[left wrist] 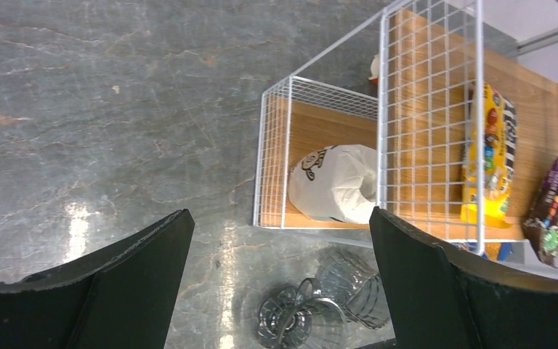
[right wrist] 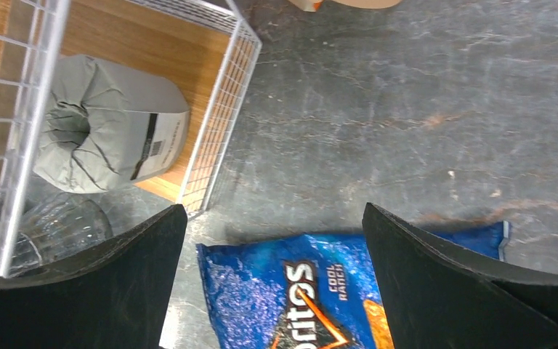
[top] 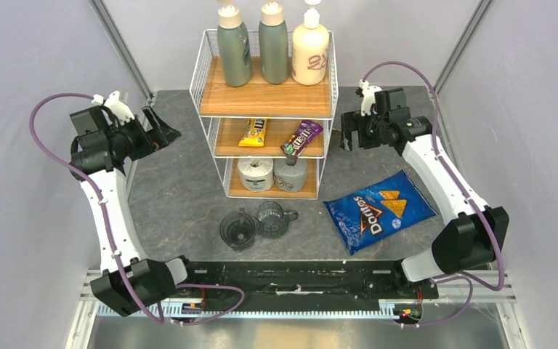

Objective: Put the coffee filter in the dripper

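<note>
Top external: left pincer [top: 161, 129] and right pincer [top: 347, 132] hang raised, elbows bent, both gaping wide.

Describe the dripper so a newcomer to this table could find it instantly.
Find the white wire rack with wooden shelves. Two see-through vessels stand on the table before its lowest shelf. The dripper is the left one, dark and smoky, unlike the clear glass mug beside it.

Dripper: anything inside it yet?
No filter shows inside the dripper, only dark translucent walls narrowing to its base. The glass mug beside it covers none of the interior; the very bottom is too dark to judge.
</note>
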{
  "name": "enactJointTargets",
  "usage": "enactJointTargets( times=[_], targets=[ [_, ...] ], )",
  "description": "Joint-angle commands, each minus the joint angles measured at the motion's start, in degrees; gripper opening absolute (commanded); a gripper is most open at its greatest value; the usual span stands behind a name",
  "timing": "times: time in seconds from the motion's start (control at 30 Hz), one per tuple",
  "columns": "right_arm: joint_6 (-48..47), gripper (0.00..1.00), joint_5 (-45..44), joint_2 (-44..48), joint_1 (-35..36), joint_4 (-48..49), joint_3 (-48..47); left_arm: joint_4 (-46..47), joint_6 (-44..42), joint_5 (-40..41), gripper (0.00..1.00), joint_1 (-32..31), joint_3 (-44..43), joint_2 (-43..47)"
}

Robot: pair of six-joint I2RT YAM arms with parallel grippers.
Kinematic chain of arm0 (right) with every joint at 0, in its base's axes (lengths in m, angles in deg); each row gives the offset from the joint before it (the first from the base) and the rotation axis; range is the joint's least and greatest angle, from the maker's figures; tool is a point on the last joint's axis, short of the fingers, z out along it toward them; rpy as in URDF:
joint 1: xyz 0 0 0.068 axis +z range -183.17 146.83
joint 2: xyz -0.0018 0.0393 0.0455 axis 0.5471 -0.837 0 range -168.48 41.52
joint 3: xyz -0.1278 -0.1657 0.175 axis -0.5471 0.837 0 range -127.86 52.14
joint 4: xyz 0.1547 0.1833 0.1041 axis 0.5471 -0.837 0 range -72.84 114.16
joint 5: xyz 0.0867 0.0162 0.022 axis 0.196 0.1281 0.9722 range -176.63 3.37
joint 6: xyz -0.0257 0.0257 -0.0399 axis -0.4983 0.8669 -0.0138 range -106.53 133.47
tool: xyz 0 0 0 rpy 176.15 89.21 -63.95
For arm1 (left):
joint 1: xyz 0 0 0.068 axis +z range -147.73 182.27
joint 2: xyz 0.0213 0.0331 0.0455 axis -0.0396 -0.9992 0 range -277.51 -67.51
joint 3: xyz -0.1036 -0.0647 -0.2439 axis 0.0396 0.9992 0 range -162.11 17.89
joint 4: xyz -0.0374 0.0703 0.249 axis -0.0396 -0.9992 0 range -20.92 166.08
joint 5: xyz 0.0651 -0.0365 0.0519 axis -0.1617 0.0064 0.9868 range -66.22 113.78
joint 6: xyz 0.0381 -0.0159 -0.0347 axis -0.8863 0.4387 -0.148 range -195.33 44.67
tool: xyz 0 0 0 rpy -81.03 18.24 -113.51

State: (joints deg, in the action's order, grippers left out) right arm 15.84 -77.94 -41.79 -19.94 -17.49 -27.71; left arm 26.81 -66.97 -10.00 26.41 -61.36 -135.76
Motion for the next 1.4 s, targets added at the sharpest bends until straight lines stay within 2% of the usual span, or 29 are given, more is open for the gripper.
enactJointTargets(
  times=[0.0,0.43,1.0,1.17,1.37],
  targets=[
    [4.37,0.99,1.46,-1.27,1.86,3.77,-2.67,0.54,4.10,-5.17,1.00,0.19,-0.30,2.68],
    [5.61,0.99,1.00,-4.25,7.12,4.56,-4.90,1.13,10.80,-5.95,1.00,0.16,-4.64,4.84],
    [8.09,0.99,1.60,-10.06,14.09,5.48,-11.55,2.30,17.79,-5.39,1.00,0.23,-5.52,5.32],
    [8.69,0.99,1.25,-12.77,16.41,5.95,-14.20,1.11,19.48,-6.44,1.00,4.98,-8.14,2.67],
    [9.44,0.99,1.01,-16.50,18.85,6.78,-17.76,-2.81,19.01,-3.32,1.00,12.55,-14.34,-1.44]
  ],
)
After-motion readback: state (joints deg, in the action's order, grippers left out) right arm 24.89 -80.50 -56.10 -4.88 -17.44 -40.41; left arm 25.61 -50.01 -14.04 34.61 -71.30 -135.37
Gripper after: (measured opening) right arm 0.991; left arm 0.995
